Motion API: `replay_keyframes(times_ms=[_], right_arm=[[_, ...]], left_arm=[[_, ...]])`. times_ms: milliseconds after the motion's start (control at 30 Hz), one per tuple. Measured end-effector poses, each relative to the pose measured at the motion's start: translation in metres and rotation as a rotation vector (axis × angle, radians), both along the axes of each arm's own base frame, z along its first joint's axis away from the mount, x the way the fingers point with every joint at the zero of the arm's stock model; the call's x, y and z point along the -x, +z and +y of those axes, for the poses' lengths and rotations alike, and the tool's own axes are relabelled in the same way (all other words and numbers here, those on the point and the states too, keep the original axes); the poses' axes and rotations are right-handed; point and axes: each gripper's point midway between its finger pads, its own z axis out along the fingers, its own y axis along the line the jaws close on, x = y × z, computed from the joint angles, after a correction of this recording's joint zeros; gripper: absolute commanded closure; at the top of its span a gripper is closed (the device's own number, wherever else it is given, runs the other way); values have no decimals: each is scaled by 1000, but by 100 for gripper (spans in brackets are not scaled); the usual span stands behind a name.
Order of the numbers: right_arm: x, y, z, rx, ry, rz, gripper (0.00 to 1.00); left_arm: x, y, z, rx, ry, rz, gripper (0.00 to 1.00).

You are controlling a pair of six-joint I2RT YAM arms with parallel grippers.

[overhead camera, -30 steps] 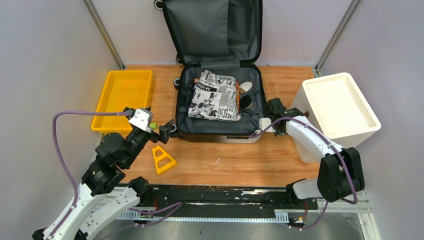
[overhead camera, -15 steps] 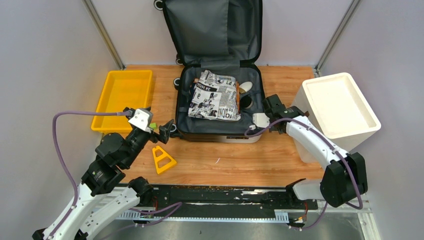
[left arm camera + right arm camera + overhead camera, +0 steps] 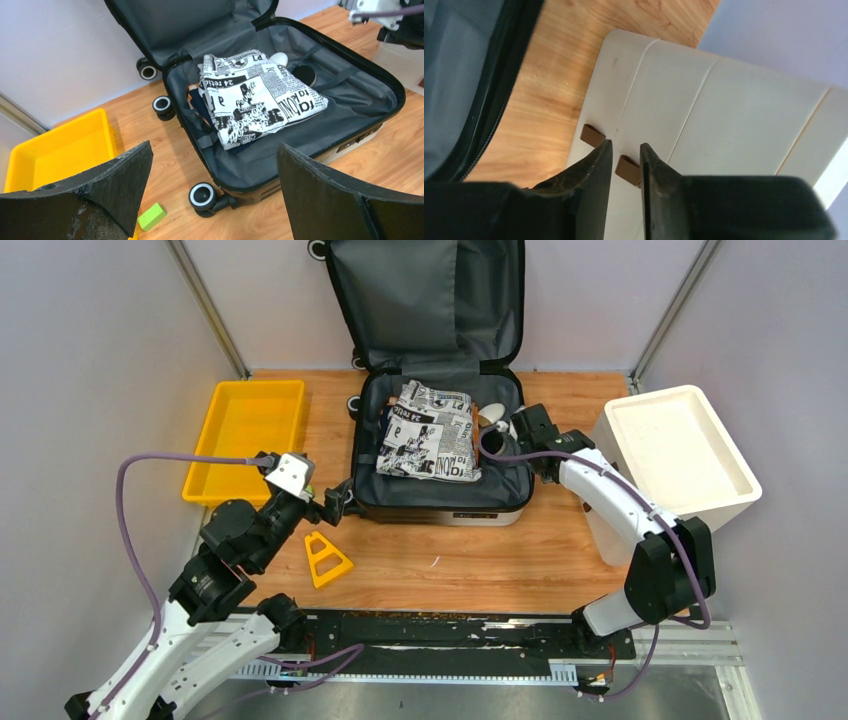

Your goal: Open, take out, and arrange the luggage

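The luggage lies open on the wooden table, its grey-lined lid leaning on the back wall. A folded newspaper-print cloth lies inside, with a small white item and a dark round item to its right. My left gripper is open and empty, just left of the luggage's front-left wheel. The left wrist view shows the cloth and the lining. My right gripper hangs between the luggage and the white bin. Its fingers stand nearly together and empty.
A yellow tray sits at the left and a white bin at the right, close behind the right gripper. The bin's wall fills the right wrist view. A yellow triangle and a green block lie near the left gripper.
My right gripper has moved from the luggage's front-right corner back along its right side to the gap between the luggage and the bin. My left gripper has shifted slightly right toward the wheel.
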Motion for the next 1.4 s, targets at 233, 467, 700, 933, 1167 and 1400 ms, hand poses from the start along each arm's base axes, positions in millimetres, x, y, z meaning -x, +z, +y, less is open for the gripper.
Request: replay_keyframes(times_ms=[233,467,700,933,1167,1400], right_arm=[[6,-14,-8,-76,-247,-137,63],[34,-55,-23,108,-47,119,61],[25,-42,-27,201,103,160,49],[18,-36,-36,291,137,137,47],[19,-31,-40,321,149,100,47],[32,-36,-46,348,145,178,48]], left_arm=[[-4,-9,-3,-19,1,22,0],[-6,-12,-5,-29,1,34,0],[-6,-12,-6,-30,-2,35,0],[-5,-12,-9,-29,-20,36,0],[-4,-12,-10,-24,-28,35,0],[-2,-10,-10,-17,-37,30,0]])
